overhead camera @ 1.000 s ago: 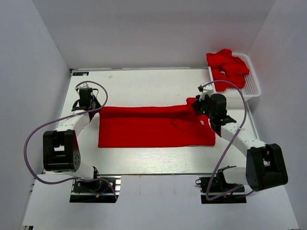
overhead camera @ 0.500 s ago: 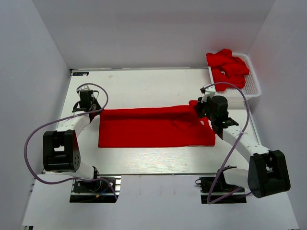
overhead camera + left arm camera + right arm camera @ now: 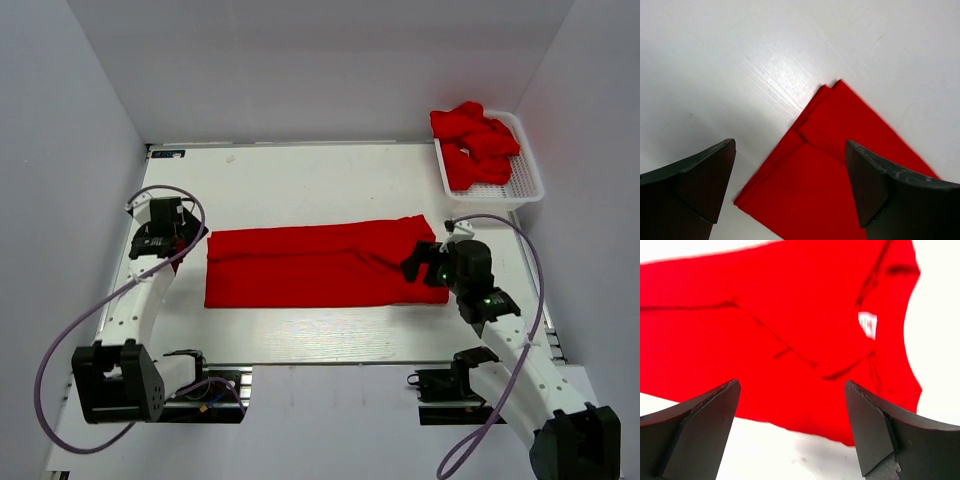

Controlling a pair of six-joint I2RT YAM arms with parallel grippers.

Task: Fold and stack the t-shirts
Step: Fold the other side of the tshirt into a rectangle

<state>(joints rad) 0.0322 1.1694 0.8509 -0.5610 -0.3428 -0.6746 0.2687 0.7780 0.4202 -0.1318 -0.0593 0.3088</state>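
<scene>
One red t-shirt lies flat across the table's middle as a long folded band. My left gripper hovers open just off the band's left end; in the left wrist view the layered corner of the t-shirt shows between the fingers, untouched. My right gripper hangs open over the band's right end. The right wrist view shows the neck area of the t-shirt with its white label beyond the fingers, nothing gripped. More red t-shirts sit crumpled in the basket.
A white mesh basket stands at the back right corner, right of the band's far end. White walls enclose the table on three sides. Bare tabletop lies behind the shirt and a narrower strip in front of it.
Both grippers have opened and let go of the shirt's far edge. Each arm has drawn back toward the near side, the left also outward. The shirt's right end now lies flat.
</scene>
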